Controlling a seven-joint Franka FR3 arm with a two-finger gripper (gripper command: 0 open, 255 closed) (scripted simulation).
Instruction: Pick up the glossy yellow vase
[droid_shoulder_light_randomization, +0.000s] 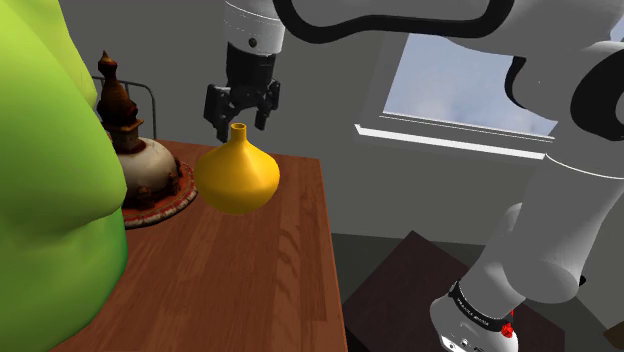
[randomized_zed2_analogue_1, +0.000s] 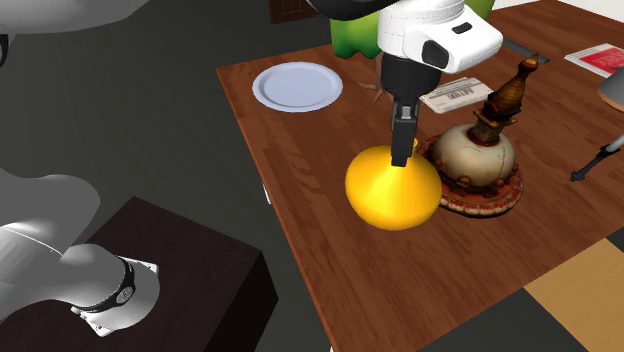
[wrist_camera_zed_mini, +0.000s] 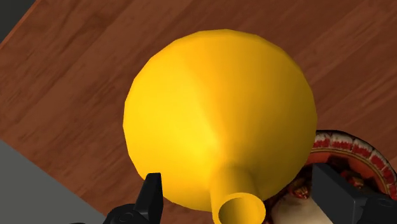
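Observation:
A glossy yellow vase (droid_shoulder_light_randomization: 237, 176) with a round belly and a short narrow neck stands upright on the brown wooden table (droid_shoulder_light_randomization: 290, 262). My black gripper (droid_shoulder_light_randomization: 241, 122) hangs straight over it, open, with one finger on each side of the neck's rim and neither touching it. The second exterior view has the gripper (randomized_zed2_analogue_1: 402, 150) coming down onto the top of the vase (randomized_zed2_analogue_1: 392, 192). In the wrist view the vase (wrist_camera_zed_mini: 216, 114) lies just below the gripper (wrist_camera_zed_mini: 245, 197), its neck between the two spread fingers (wrist_camera_zed_mini: 151, 198).
A brown and cream ornament (randomized_zed2_analogue_1: 482, 152) on a red patterned dish stands right beside the vase. A large green object (droid_shoulder_light_randomization: 50, 190) rises at the shoulder view's left. A white plate (randomized_zed2_analogue_1: 296, 86), papers (randomized_zed2_analogue_1: 460, 92) and a red book (randomized_zed2_analogue_1: 600, 58) lie farther off. The table edge is close to the vase.

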